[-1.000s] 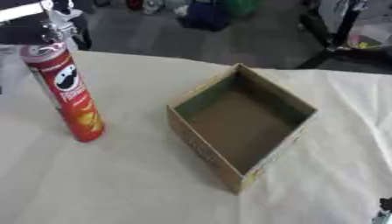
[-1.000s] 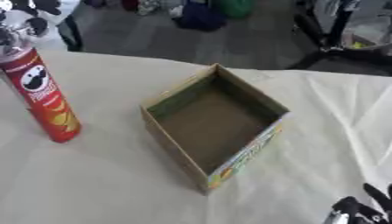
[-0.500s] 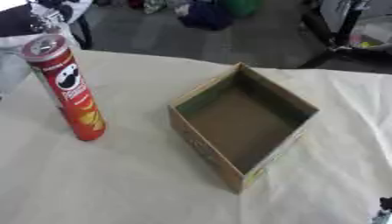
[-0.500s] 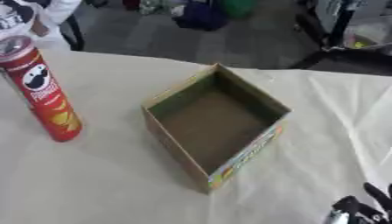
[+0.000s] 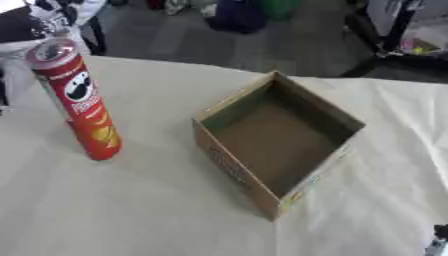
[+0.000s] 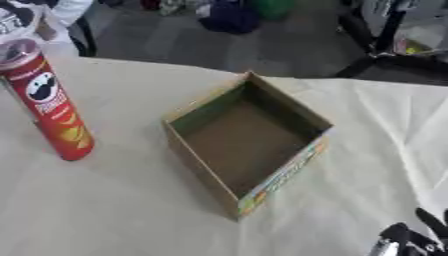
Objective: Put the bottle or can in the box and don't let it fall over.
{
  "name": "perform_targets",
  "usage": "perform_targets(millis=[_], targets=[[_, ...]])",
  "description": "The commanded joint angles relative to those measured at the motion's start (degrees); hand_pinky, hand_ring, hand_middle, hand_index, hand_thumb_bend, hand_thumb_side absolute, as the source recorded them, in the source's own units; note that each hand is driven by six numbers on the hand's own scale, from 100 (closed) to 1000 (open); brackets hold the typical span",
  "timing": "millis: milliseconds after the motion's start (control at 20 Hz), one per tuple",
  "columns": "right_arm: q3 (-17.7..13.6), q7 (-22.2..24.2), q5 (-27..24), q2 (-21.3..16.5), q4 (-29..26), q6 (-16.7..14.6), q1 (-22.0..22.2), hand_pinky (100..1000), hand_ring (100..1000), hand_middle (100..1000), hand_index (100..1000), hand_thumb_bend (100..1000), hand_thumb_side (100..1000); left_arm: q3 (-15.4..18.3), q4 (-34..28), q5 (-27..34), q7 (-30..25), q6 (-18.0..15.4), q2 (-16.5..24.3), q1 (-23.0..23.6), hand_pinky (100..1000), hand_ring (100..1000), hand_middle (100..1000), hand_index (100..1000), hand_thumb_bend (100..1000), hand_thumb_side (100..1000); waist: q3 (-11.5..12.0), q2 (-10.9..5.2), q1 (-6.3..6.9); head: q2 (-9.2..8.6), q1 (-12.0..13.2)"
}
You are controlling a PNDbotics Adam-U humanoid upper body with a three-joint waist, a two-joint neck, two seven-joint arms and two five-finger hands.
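A tall red crisp can (image 5: pixel 80 102) stands upright on the left of the cream-covered table (image 5: pixel 114 215), with nothing touching it. An open, empty cardboard box (image 5: pixel 229 167) sits in the middle, turned corner-on, about a hand's width to the right of the can. Only the dark fingers of my right hand (image 6: pixel 409 241) show, pointing up at the lower right corner, well clear of the box and holding nothing. My left hand appears in neither view.
A person in a white top (image 5: pixel 26 25) stands at the table's far left edge, just behind the can. Dark stands (image 6: pixel 385 35) and bags (image 5: pixel 236 15) fill the floor beyond the far edge. Bare cloth lies in front of the can and box.
Something dark and silver close above the can's top a second ago has drawn back toward the upper left. The can, the box and my right hand have stayed put.
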Motion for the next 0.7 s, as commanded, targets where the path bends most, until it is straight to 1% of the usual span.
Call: perform_targets(millis=[50, 300, 700], targets=[[-0.19, -0.04, 0.08, 0.03, -0.68, 0.13, -0.20, 367, 580, 748, 955, 100, 617, 0.77, -0.23, -0.68, -0.13, -0.02, 2.34, -0.70, 920, 968, 971, 938, 100, 1000, -0.02, -0.66, 0.24, -0.13, 0.13], [-0.09, -0.04, 0.03, 0.01, -0.68, 0.15, -0.34, 367, 580, 748, 956, 100, 617, 0.22, -0.17, -1.89, -1.71, -0.93, 2.06, -0.62, 926, 965, 957, 935, 100, 1000, -0.20, -0.49, 0.29, -0.16, 0.21], [0.01, -0.04, 0.10, -0.09, -0.68, 0.23, -0.41, 367, 580, 749, 956, 100, 616, -0.25, -0.65, -3.24, -5.58, -3.25, 2.09, -0.96, 902, 920, 905, 907, 100, 1000, -0.33, -0.30, 0.45, -0.08, 0.07]])
